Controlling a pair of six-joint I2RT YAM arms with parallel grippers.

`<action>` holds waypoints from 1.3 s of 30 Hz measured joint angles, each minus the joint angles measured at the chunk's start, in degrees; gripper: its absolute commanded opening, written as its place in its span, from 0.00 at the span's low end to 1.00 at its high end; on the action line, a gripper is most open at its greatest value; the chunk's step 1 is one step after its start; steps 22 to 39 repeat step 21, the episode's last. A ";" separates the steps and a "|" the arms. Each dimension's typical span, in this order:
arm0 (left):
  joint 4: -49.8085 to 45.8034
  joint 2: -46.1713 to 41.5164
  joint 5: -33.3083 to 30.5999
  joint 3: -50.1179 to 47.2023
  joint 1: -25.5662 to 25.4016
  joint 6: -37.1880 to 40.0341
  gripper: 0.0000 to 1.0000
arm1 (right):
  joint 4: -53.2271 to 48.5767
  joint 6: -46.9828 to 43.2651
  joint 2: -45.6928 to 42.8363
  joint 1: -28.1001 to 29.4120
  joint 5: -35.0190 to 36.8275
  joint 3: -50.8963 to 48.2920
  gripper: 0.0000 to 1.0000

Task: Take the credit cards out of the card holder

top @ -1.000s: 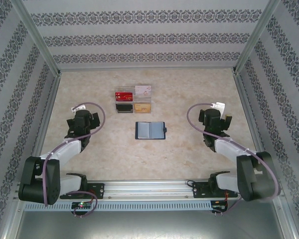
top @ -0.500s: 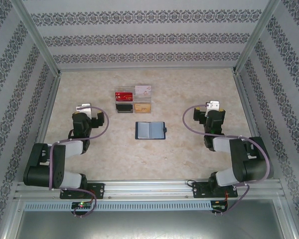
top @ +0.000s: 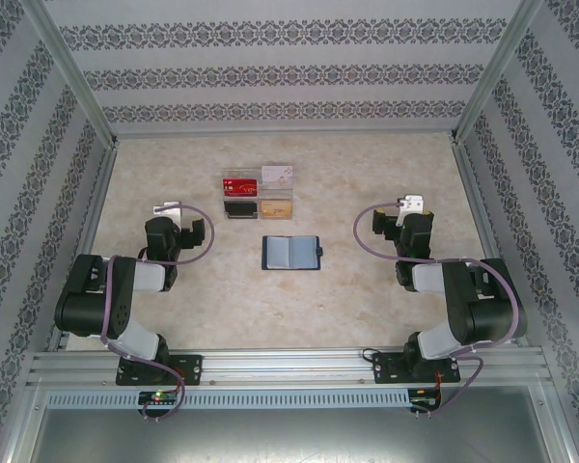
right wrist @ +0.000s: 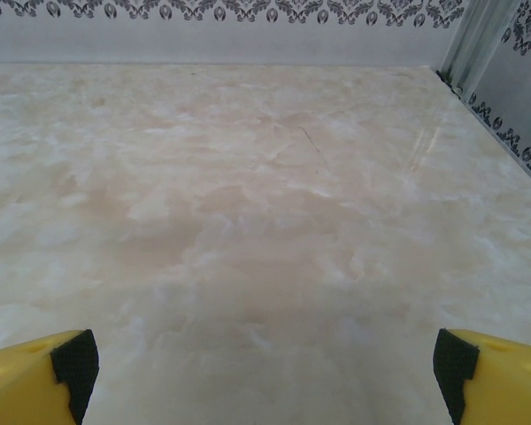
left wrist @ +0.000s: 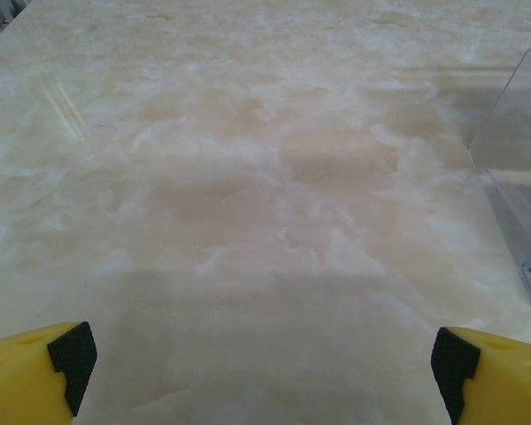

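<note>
1. Card holder (top: 290,253), seen from the overhead camera: a dark navy wallet lying open and flat near the middle of the pale marbled table (top: 367,299), its clear sleeves facing up. Just beyond it, apart from it, four credit cards (top: 270,205) lie in a neat two-by-two block: the red card (top: 237,182) and the white-pinkish card (top: 278,176) in the far row, the black card (top: 237,207) and the orange-gold card (top: 280,207) in the near row. The left gripper (top: 174,224) sits well to the left of the card holder and the right gripper (top: 405,224) well to the right, both arms folded back toward their bases and neither touching anything
2. Left wrist camera: the two yellow fingers with black pads (left wrist: 71,354) stand wide apart at the bottom corners, so this pincer is open and empty, with bare table between the fingers. A clear plastic piece (left wrist: 518,204) stands at the right edge; what it belongs to cannot be told from here
3. Right wrist camera: yellow fingers with black pads (right wrist: 75,359) again stand spread to the bottom corners, so this pincer is open and empty too, looking across bare table to the patterned far wall (right wrist: 248,27)
4. Progress, as a judgement: with all four cards lying outside the holder and both arms drawn back, the task looks not yet started. Whether any card is tucked in a sleeve is too small to tell
</note>
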 measured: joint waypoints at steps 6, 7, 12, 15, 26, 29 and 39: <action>0.00 0.00 -0.02 0.02 0.00 0.02 1.00 | 0.15 0.00 0.00 -0.26 -0.42 0.00 0.98; -0.02 0.00 -0.02 0.02 0.00 0.02 0.99 | 0.17 0.00 0.00 -0.26 -0.42 0.00 0.98; -0.02 0.00 0.07 0.02 0.00 0.04 0.99 | 0.17 0.00 0.00 -0.26 -0.63 0.00 0.98; -0.04 0.00 0.26 0.24 0.00 0.07 0.99 | 0.17 0.00 0.00 -0.26 -0.79 0.00 0.98; -0.02 0.00 0.66 0.46 0.00 0.20 0.99 | 0.22 0.00 0.00 -0.26 -0.92 0.00 0.98; -0.02 0.00 0.66 0.46 0.00 0.20 0.99 | 0.22 0.00 0.00 -0.26 -0.92 0.00 0.98; -0.02 0.00 0.66 0.46 0.00 0.20 0.99 | 0.22 0.00 0.00 -0.26 -0.92 0.00 0.98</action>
